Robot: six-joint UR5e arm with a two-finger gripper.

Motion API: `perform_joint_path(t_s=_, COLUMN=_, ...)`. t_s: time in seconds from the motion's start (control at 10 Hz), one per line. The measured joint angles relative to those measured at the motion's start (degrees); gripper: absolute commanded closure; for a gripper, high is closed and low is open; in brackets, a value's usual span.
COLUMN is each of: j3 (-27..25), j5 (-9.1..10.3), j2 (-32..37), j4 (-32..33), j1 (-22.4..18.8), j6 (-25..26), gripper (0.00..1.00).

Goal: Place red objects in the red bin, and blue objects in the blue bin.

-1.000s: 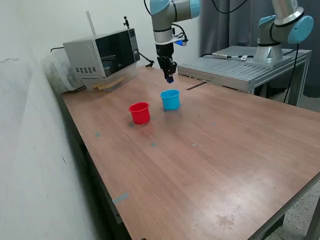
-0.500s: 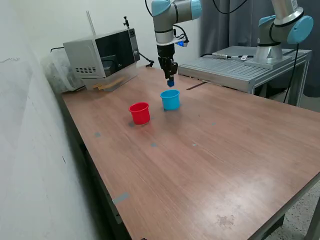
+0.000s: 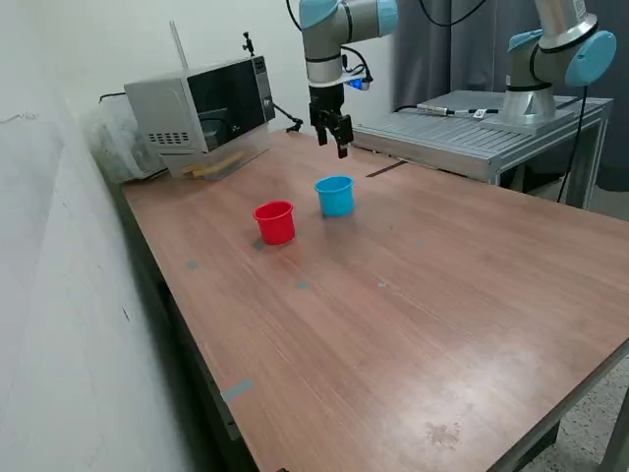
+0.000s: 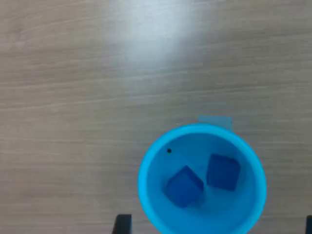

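The fingers are spread wide, nothing held, above the blue bin, where two blue cubes are counted; one red bin is seen beside it.

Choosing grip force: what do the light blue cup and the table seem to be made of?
Blue cup: likely plastic, with a smooth, evenly coloured, thin wall and a soft sheen. Table: wood or wood-look laminate, with printed-looking grain and a glossy glare patch; which one is unclear.

Wooden table, microwave at far corner, white wall, grey curtain
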State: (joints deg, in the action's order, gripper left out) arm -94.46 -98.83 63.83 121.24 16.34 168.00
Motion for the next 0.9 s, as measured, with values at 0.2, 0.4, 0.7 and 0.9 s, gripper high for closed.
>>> perform_joint_path(t_s=0.2, j3=-1.11, j5=0.05, j2=3.11, j4=-0.24, j1=-0.21, j6=0.13, gripper=0.00)
perform_joint_path(t_s=0.4, j3=-2.98, j5=0.11, j2=9.21, j4=-1.54, j1=-1.37, j6=0.43, gripper=0.00)
perform_joint_path(t_s=0.7, j3=-4.57, j5=0.15, j2=20.77, j4=-10.75, j1=-4.48, j6=0.70, gripper=0.00)
perform_joint_path(t_s=0.9, j3=-4.76, j5=0.13, j2=26.78, j4=-18.10, j1=-6.20, j6=0.85, gripper=0.00)
